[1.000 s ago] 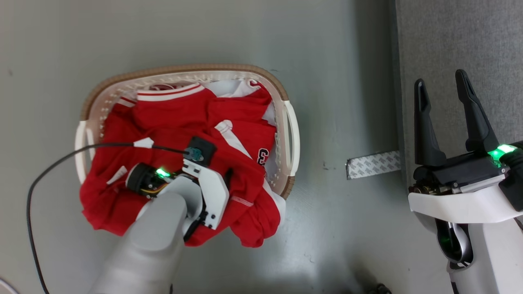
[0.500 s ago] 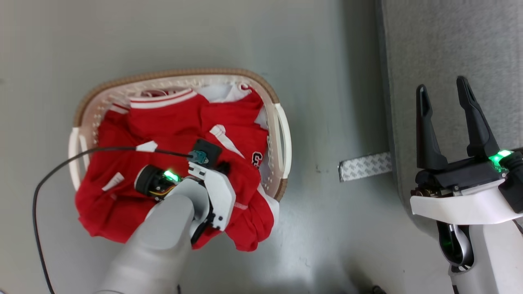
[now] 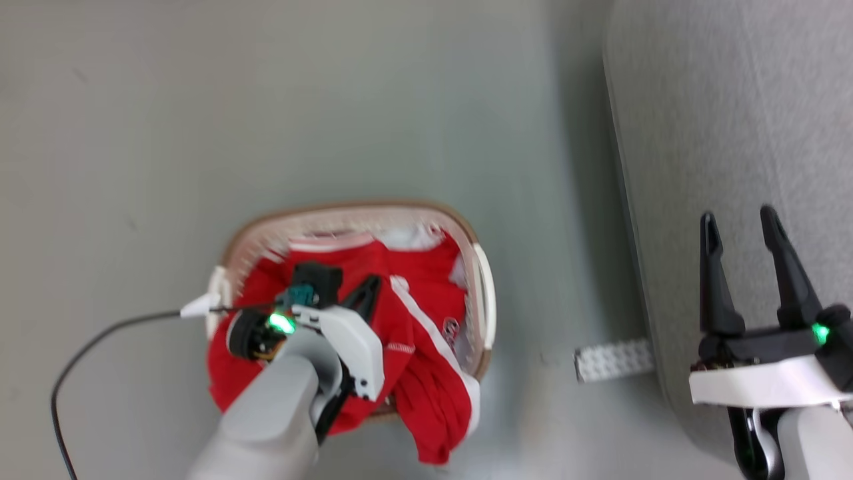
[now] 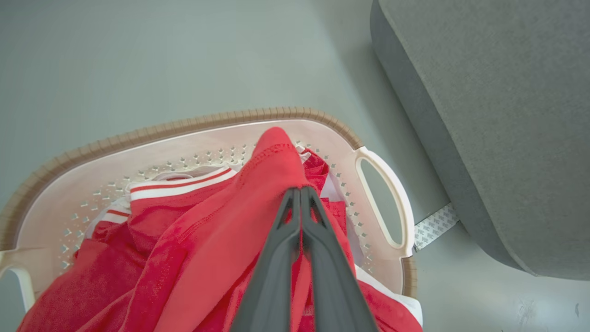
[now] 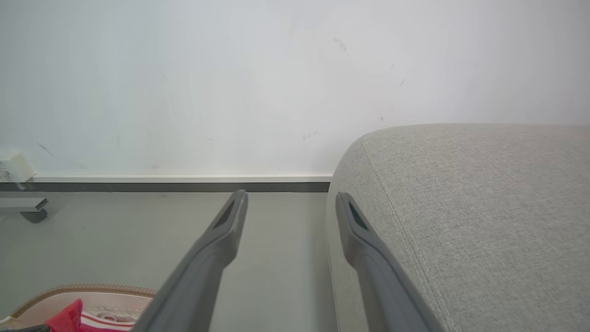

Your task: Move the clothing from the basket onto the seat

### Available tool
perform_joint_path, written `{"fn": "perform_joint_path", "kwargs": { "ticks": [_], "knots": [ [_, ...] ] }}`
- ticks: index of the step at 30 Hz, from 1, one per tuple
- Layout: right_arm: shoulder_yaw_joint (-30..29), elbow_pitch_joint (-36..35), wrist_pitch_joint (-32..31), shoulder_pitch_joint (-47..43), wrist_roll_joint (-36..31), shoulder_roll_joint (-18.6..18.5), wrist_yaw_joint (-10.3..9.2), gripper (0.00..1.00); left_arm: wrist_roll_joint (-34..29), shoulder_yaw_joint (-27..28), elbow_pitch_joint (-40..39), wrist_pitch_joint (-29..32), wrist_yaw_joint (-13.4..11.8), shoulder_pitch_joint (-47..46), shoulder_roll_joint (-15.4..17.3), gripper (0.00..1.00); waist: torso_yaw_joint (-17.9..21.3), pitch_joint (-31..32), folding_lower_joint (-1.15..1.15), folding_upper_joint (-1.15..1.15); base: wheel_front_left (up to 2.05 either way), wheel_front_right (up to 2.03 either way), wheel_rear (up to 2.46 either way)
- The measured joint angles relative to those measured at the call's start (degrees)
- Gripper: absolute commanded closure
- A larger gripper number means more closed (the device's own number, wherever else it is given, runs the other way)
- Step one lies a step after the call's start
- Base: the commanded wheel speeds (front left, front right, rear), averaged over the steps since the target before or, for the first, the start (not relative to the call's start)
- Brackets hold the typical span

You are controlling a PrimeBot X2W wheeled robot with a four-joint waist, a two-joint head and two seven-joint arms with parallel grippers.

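The cream basket (image 3: 353,212) with a brown rim stands on the floor, heaped with red clothing (image 3: 420,333) that spills over its near edge. My left gripper (image 4: 299,192) is shut on a fold of the red clothing (image 4: 207,240), which is drawn up into a peak above the basket (image 4: 184,129). In the head view one of its dark fingers (image 3: 366,293) shows over the pile. My right gripper (image 3: 738,219) is open and holds nothing, over the edge of the grey seat (image 3: 733,120). In the right wrist view the right gripper (image 5: 290,197) is beside the seat (image 5: 461,207).
A strip of patterned tape (image 3: 613,360) lies on the grey floor between basket and seat. A black cable (image 3: 100,340) runs from my left wrist out to the left. A white wall with a dark skirting board (image 5: 184,186) stands beyond the seat.
The head camera has moved, so the basket sits lower and looks smaller. My left gripper has risen, pulling a fold of red clothing up with it. The right gripper stays open.
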State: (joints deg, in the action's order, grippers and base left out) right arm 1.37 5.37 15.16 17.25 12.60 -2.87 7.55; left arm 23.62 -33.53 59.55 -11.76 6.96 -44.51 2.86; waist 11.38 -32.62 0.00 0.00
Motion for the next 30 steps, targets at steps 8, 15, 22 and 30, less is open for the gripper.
{"fn": "perform_joint_path", "kwargs": {
  "ticks": [8,15,22,30],
  "knots": [
    [-1.2,1.9,0.0,-4.6,-0.3,0.0,0.00,0.00,5.3,-2.8,-4.2,-1.8,-1.9,5.6,0.0,1.00,-3.1,9.7,-0.01,0.00,0.00,0.00,0.00],
    [-1.5,2.9,0.0,-7.5,0.0,0.0,0.00,0.00,8.4,-3.9,-7.8,-2.8,-4.4,9.9,-0.1,1.00,-5.2,17.5,-0.02,0.00,0.00,0.00,0.00],
    [-1.8,4.0,0.0,-11.3,0.1,0.0,0.00,0.00,9.4,-2.5,-11.9,-3.1,-6.5,13.1,-0.1,1.00,-6.5,24.3,-0.02,0.00,0.00,0.00,0.00],
    [-1.3,5.5,0.0,-15.7,-0.5,0.0,0.00,0.00,9.6,-1.1,-18.7,-3.3,-8.3,16.6,2.3,1.00,-7.3,30.9,-0.01,0.00,0.00,0.00,0.00]
  ]
}}
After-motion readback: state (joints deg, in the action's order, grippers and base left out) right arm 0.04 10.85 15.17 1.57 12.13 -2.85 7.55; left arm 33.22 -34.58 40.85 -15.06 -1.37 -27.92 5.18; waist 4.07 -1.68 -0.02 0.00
